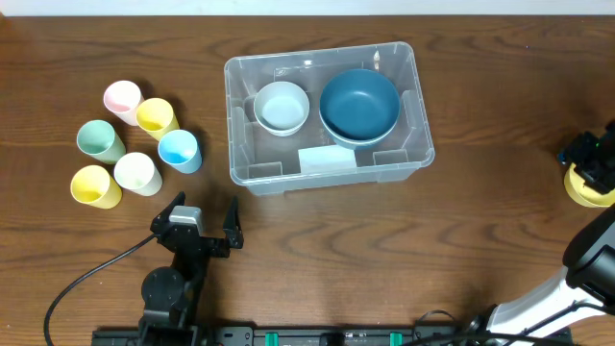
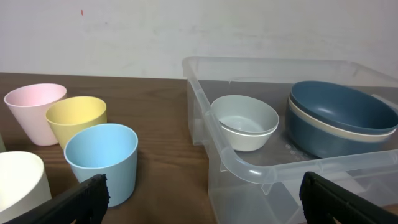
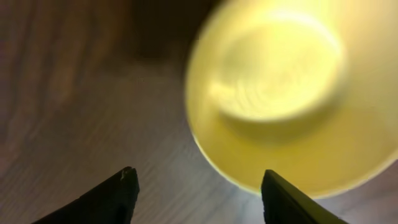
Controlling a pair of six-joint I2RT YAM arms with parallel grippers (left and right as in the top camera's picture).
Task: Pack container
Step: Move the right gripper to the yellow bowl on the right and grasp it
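Fingers [image 2: 81, 199] of the left gripper [image 1: 205, 207] stand wide apart with nothing between them, above the near side of the wooden table [image 1: 480, 250]. The right gripper [image 3: 199, 186] at the far right edge also has its jaws parted. It sits just over a round yellow vessel [image 3: 286, 93], which is blurred in the right wrist view. The container [image 1: 233, 125], a clear bin, sits upright near the middle of the table toward the far side. Its open top faces up and its long axis runs left to right. A pale label [image 1: 327, 159] lies at its near wall. Inside are a white bowl [image 1: 282, 108] at the left end and a larger dark blue bowl [image 1: 359, 104] at the right end, side by side. A pale rim shows just under the blue one in the left wrist view. Left of the container, clear of it, six cups cluster together: one pink cup [image 1: 122, 99], one green cup [image 1: 99, 140], one light blue cup [image 1: 179, 150], one white cup [image 1: 135, 173] and two yellow cups [image 1: 156, 117], all upright and open upward.
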